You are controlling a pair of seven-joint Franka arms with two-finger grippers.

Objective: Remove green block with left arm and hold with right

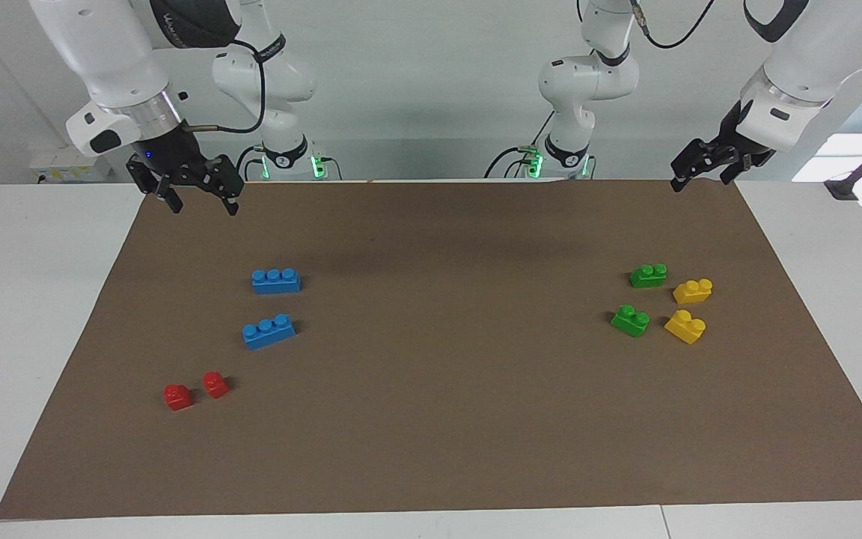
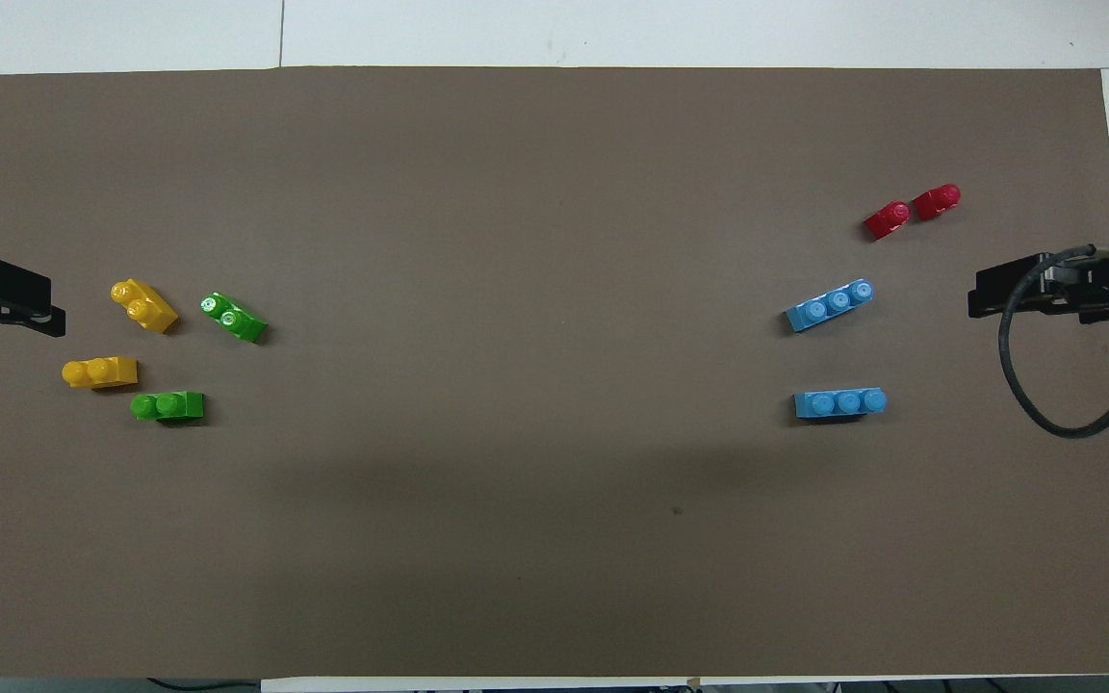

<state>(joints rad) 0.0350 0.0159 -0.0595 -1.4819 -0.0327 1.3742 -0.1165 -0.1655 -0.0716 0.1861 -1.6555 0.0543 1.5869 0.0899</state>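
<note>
Two green blocks lie on the brown mat toward the left arm's end. One green block (image 1: 648, 275) (image 2: 167, 405) is nearer to the robots, the other green block (image 1: 630, 320) (image 2: 234, 318) farther. My left gripper (image 1: 702, 178) (image 2: 8, 300) hangs open and empty in the air over the mat's edge at that end, apart from both. My right gripper (image 1: 201, 201) (image 2: 1009, 295) hangs open and empty over the mat's edge at the right arm's end.
Two yellow bricks (image 1: 693, 290) (image 1: 685, 326) lie beside the green blocks, toward the left arm's end. Two blue three-stud bricks (image 1: 275, 280) (image 1: 269, 331) and two small red bricks (image 1: 215, 384) (image 1: 177, 397) lie toward the right arm's end.
</note>
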